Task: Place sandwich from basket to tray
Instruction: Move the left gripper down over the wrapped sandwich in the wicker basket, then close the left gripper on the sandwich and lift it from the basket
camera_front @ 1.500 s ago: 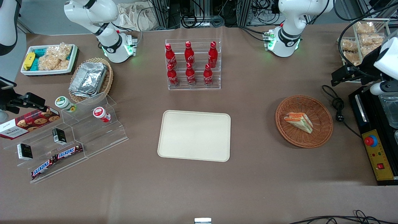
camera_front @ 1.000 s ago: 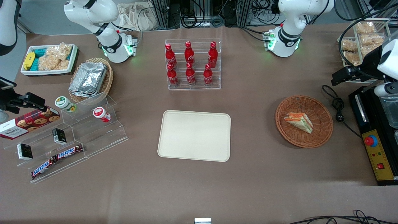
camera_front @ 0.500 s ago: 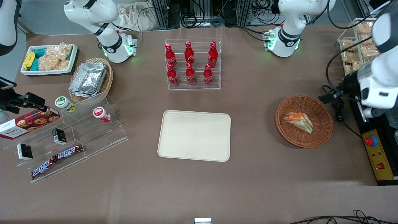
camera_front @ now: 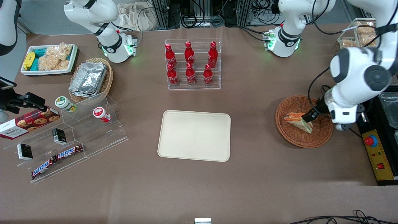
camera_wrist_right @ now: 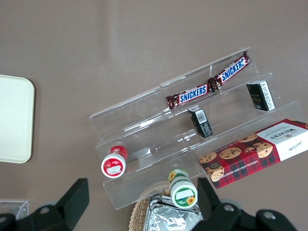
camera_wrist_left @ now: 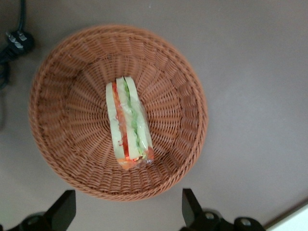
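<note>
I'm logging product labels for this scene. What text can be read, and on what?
"SNICKERS": two bars on the acrylic steps.
"WALKERS": cookie box.
Red bottles' script: too small to read.
Gripper hovers open-jawed above the sandwich in the basket, which carry no text.

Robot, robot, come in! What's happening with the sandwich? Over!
Left arm's gripper open, above the reddish-brown woven wicker basket. Triangular wedge sandwich in it, not gripped. Cream rectangular tray waiting. Nothing in the way.
</note>
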Controlling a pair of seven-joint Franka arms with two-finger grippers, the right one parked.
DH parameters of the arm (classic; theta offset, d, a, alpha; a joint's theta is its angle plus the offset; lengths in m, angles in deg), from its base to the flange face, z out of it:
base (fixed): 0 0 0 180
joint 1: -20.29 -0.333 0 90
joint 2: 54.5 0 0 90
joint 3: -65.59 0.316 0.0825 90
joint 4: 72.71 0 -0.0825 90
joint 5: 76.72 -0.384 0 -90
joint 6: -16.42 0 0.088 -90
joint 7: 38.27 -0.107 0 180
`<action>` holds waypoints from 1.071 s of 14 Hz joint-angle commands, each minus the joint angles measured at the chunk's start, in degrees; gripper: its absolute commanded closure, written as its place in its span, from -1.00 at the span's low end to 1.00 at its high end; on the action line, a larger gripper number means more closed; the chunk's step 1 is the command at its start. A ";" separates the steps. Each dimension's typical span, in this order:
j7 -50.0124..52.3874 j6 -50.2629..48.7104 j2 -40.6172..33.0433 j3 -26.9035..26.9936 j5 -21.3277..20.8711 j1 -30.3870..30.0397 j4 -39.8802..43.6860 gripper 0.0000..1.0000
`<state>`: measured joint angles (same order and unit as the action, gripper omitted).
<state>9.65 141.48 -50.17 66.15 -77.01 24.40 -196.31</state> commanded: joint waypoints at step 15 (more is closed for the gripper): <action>14.74 14.95 10.45 0.50 -7.62 0.28 -3.93 1.00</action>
<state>23.12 157.33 -37.30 66.39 -83.47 24.41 -200.28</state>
